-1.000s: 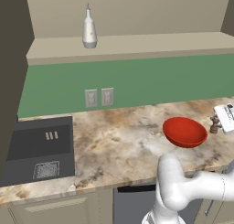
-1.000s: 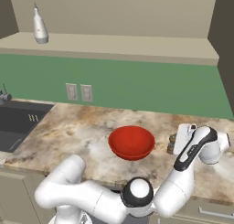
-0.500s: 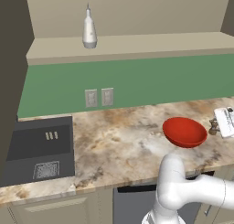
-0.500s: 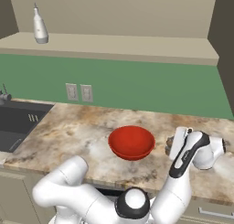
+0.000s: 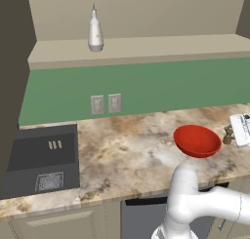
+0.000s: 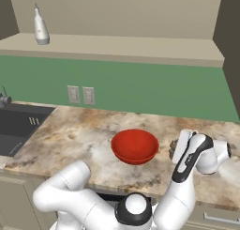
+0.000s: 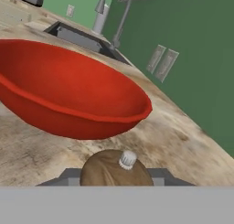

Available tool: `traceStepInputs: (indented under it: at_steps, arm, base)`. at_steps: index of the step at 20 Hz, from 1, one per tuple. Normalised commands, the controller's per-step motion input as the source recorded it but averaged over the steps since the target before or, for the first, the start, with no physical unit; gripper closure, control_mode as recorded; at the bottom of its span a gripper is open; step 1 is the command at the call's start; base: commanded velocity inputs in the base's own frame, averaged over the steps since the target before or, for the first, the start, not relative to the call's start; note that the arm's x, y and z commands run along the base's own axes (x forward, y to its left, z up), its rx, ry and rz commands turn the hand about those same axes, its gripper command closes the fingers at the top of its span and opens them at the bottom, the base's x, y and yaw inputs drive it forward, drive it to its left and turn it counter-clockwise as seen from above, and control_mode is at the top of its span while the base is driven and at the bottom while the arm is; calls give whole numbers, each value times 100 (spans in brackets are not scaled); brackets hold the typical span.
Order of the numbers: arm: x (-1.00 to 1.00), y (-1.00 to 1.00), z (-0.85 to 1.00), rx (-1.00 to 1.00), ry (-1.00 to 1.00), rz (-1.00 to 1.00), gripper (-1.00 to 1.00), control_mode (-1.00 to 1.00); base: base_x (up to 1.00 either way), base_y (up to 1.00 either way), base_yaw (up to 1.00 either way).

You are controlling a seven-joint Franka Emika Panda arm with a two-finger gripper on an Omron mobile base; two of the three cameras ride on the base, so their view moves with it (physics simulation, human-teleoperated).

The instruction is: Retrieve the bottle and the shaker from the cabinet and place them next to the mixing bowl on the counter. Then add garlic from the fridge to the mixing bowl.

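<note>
My gripper (image 6: 176, 147) (image 5: 233, 132) is low over the counter (image 5: 122, 150), just right of the red mixing bowl (image 6: 135, 146) (image 5: 197, 140) (image 7: 68, 95). It is shut on the dark brown shaker (image 7: 116, 170) (image 6: 174, 144) (image 5: 227, 134), whose knob top shows between my fingertips. I cannot tell whether the shaker touches the stone. The pale bottle (image 5: 95, 33) (image 6: 41, 29) stands upright on the cabinet shelf (image 5: 146, 50), far up and to the left. The garlic and the fridge are out of view.
A dark sink (image 5: 41, 155) is set into the counter at the left, with its faucet (image 7: 112, 17) behind it. Two wall outlets (image 5: 105, 104) sit on the green backsplash. Bare marbled stone lies between the sink and the bowl.
My hand with the shaker has edged a little closer to the bowl and lower over the counter. The bowl and the bottle have not moved.
</note>
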Motion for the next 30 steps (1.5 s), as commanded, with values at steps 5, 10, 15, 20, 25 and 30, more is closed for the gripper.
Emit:
traceStepInputs:
  at_steps: [5,10,15,20,25,30]
  arm:
    - [2,0,0,0,0,0,100,-100]
    - [0,0,0,0,0,0,-100,-100]
    - [0,-1,0,0,0,0,-100,-100]
    - [0,0,0,0,0,0,-100,-100]
    - [0,-2,9,0,0,0,-100,-100]
    - [-4,-29,55,-1,0,-2,-100,-100]
  base:
    - [0,0,0]
    - [0,0,0]
    - [0,0,0]
    - [0,0,0]
    - [0,0,0]
    - [0,0,0]
